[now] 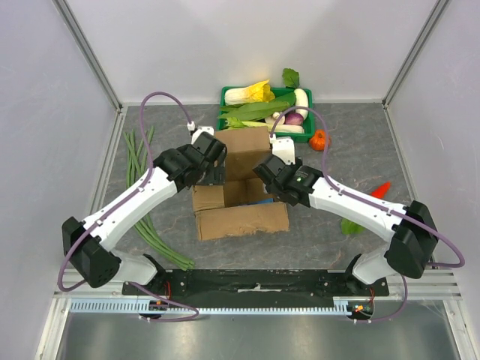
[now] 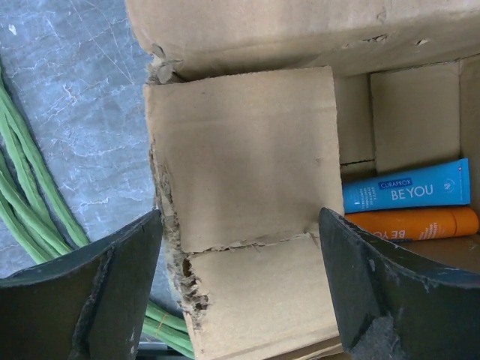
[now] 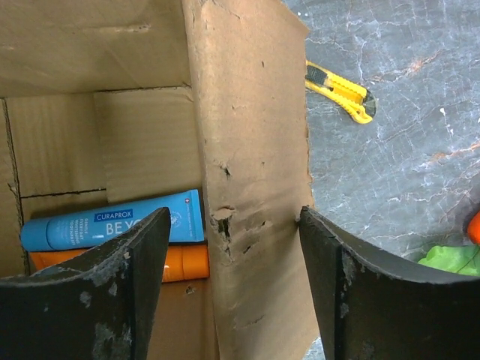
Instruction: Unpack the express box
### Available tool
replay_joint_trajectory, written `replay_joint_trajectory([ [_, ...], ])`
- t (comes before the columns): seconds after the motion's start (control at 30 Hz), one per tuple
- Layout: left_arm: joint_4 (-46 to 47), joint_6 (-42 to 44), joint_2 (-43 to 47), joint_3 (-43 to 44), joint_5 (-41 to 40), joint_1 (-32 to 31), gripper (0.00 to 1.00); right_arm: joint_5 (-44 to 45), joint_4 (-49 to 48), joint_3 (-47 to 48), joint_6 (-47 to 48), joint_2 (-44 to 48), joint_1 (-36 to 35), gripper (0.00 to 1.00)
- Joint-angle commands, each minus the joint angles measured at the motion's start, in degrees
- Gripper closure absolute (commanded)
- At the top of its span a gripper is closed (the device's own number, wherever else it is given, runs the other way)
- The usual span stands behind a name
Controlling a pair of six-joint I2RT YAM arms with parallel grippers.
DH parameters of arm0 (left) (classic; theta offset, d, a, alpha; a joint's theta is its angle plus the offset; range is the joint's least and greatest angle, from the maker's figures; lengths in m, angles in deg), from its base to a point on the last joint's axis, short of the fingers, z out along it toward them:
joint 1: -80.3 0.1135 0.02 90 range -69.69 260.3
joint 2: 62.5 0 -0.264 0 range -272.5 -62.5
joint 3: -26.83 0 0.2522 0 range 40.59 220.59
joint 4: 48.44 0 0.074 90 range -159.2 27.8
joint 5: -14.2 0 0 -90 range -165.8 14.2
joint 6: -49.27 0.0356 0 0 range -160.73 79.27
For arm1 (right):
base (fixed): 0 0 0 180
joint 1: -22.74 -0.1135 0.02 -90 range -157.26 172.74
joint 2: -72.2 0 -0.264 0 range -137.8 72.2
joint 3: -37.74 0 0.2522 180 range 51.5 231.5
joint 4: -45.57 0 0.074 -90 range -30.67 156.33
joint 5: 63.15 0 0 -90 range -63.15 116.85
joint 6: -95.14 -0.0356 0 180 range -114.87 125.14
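The express box (image 1: pixel 241 220) is a brown carton in the table's middle with its flaps spread open. Inside lie a blue tube (image 2: pixel 405 195) and an orange tube (image 2: pixel 412 223); both also show in the right wrist view, the blue tube (image 3: pixel 112 221) above the orange tube (image 3: pixel 187 262). My left gripper (image 1: pixel 214 169) is open, its jaws standing either side of the torn left flap (image 2: pixel 240 150). My right gripper (image 1: pixel 266 176) is open, its jaws straddling the upright right flap (image 3: pixel 255 150). Neither is closed on the cardboard.
A green tray (image 1: pixel 223 94) of vegetables stands just behind the box. Long green beans (image 1: pixel 139 161) lie to the left. An orange vegetable (image 1: pixel 319 139), a red one (image 1: pixel 381 189) and a green leaf (image 1: pixel 350 225) lie right. A yellow utility knife (image 3: pixel 341 90) lies beside the box.
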Motion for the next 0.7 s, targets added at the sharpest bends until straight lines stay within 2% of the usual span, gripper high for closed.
replay_joint_trajectory([
  [0.0,-1.6,-6.0,-1.6,0.2,-4.4,-2.4,0.11,0.1,-2.8,-2.1,-1.8,2.3,-0.3,0.23],
  [0.13,-4.5,-7.9,-4.5,3.1,-7.1,-4.8,0.11,-0.7,-3.6,-3.2,-1.4,2.4,-0.3,0.22],
  [0.4,-12.0,-10.5,-11.1,11.3,-18.0,-11.2,0.11,-0.5,-4.5,-4.9,-0.7,3.6,-0.4,0.18],
  [0.67,-20.9,-17.1,-14.6,16.5,-26.5,-14.2,0.05,-1.2,-5.5,-6.4,0.2,4.6,-0.3,0.15],
])
